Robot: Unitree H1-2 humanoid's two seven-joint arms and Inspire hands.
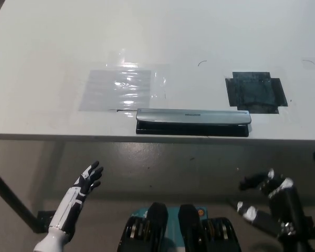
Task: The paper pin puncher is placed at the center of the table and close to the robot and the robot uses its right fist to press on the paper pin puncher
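We see our right hand low and off the surface, below its near edge, fingers apart and loosely curled, holding nothing. It is not yet a fist. The paper pin puncher lies ahead of that hand and off to its left, up on the surface and right along the near edge, roughly central. Our left hand rests on the opposite side, also below the edge, fingers spread and empty, with the puncher ahead of it and to its right.

The puncher is a long, flat bar: a silvery lever plate over a black base, lying lengthwise along the edge. We judge it stiff and fairly heavy for its size, metal in the main, so it should sit still under a downward push and not buckle. The top plate looks smooth and may be slippery under a knuckle. It is not something to grasp here; we would close the fingers first, then bring the fist down on the broad silver plate, near the middle of its length, so the load goes straight down and neither end lifts. Because it sits so close to the edge, a push with any forward or backward slant could skid it.

Beyond the puncher, farther from both hands, a clear plastic sheet lies flat, and a dark square patch lies ahead of our right hand.
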